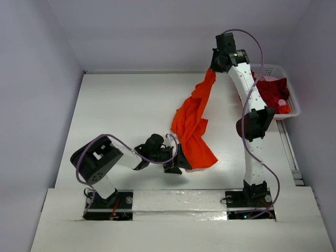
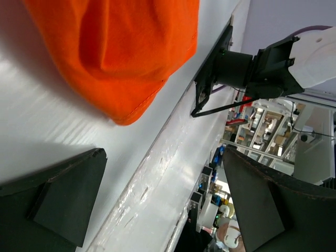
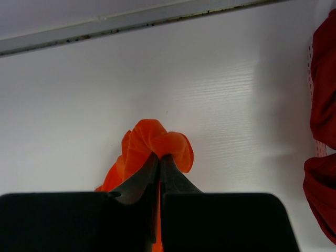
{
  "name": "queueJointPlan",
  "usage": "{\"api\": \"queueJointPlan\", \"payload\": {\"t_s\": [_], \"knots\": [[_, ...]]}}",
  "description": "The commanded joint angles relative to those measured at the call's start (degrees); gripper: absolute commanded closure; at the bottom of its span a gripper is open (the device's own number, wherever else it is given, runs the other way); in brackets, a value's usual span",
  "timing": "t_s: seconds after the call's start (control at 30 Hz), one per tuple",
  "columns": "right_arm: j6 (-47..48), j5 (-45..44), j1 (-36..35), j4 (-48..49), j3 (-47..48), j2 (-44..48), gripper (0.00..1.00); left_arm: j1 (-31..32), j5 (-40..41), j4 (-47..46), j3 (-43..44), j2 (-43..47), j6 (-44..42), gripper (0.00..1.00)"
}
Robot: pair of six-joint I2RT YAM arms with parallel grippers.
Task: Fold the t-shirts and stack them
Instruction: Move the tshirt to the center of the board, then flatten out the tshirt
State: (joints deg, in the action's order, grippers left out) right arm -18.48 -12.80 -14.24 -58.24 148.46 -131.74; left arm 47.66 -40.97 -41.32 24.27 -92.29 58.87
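Along the bottom of the overhead view, both arm bases are bolted to a glossy white ledge (image 1: 178,202) at the table's near edge. Just past it, lower centre, the left gripper (image 1: 179,159) sits low over the white table (image 1: 126,105). Its fingers are spread as wide as they go and nothing is between them. In its wrist view the rounded hem of the orange t-shirt (image 1: 193,128) fills the upper left, lying on the tabletop just ahead of the fingers. A cluttered room with shelving shows beyond the table edge at lower right.

The shirt's lower end rests crumpled on the table at centre frame. The rest rises as a stretched band toward the upper right. There the right gripper (image 1: 214,67) is closed tight on a bunched fold of it, held above the surface.

Right of that arm, at the table's far right corner, a white lattice basket (image 1: 292,100) holds dark red shirts (image 1: 273,93) and a pinkish one (image 1: 270,79). Plain pale grey-lavender walls enclose the table on the left, back and right.
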Motion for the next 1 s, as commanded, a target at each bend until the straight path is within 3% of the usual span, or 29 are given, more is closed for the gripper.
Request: {"api": "queueJointPlan", "payload": {"t_s": [0.0, 0.1, 0.27, 0.47, 0.7, 0.8, 0.97], "knots": [[-0.33, 0.58, 0.35, 2.6, 2.97, 1.31, 1.0, 0.24, 1.24, -1.73, 1.21, -4.47, -1.48, 0.01], [-0.33, 1.02, 0.35, 2.78, 2.8, 1.75, 1.0, 0.24, 1.77, -5.69, 1.65, -7.9, -1.74, 0.01], [-0.42, 1.72, 0.35, 2.95, 3.06, 2.19, 1.0, 0.77, 3.79, -3.16, 3.85, -10.02, -5.43, 0.01], [-0.42, 1.99, 0.88, 3.04, 3.06, 2.19, 1.0, 0.77, 9.15, 5.36, 5.51, -8.08, -10.17, 0.01], [-0.5, 2.51, 0.88, 3.22, 3.15, 2.37, 1.0, 0.77, 21.53, 28.71, 10.17, -0.44, -14.74, 0.01], [-0.59, 2.51, 0.88, 3.13, 3.41, 2.28, 1.0, 1.3, 25.93, 34.61, 12.2, 0.71, -15.8, 0.01], [-0.59, 2.69, 0.88, 3.13, 3.5, 2.19, 1.0, 2.0, 24.98, 32.98, 11.5, 0.36, -15.28, 0.01]]}}
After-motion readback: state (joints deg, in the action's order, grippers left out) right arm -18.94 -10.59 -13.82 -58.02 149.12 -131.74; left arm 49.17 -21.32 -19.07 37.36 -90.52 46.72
